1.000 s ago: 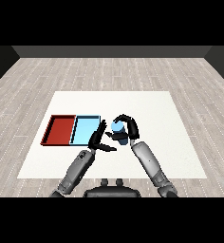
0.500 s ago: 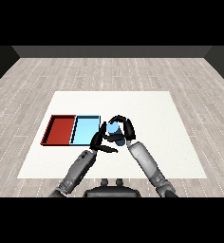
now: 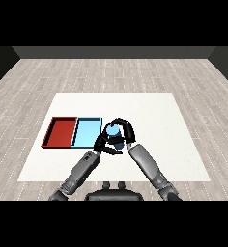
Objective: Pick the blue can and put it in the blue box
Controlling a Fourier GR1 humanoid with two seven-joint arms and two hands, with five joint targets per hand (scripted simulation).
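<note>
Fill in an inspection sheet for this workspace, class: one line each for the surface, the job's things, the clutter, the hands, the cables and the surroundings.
Surface: white table, with a red tray and a light blue tray lying side by side at its left.
Job's things: blue can held just to the right of the light blue tray, not yet in it.
Clutter: nothing seen.
Hands: right hand curled round the blue can; left hand close against the can's left side, its finger state unclear.
Cables: nothing seen.
Surroundings: grey plank floor around the table, dark wall behind.
</note>
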